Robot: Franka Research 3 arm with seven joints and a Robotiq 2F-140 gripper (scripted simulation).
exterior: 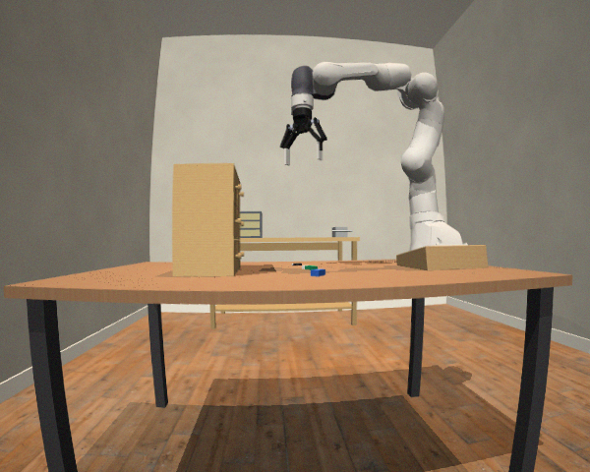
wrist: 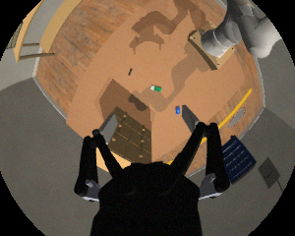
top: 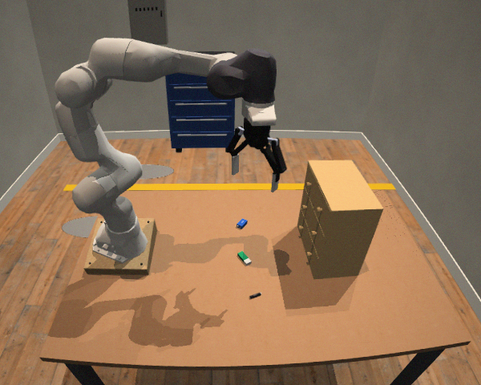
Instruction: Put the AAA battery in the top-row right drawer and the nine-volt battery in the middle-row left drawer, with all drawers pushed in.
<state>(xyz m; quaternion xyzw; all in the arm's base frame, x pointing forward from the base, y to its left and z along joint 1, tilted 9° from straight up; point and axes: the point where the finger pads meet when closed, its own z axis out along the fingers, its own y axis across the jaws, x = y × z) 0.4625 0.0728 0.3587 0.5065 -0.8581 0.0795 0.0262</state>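
From the top: looking at the gripper, spread fully wide, gripping nothing, touching nothing. Below it, on the table, can see the blue nine-volt battery, then a green-and-white block, then, farthest from the tool, the dark AAA battery. Pale mark on the blue casing, too small to read.

From the exterior: fingers pointing down, well apart, high above both batteries and higher than the top of the small chest, off in front of its knobs.

From the wrist: bare gap between fingertips; no legible label.
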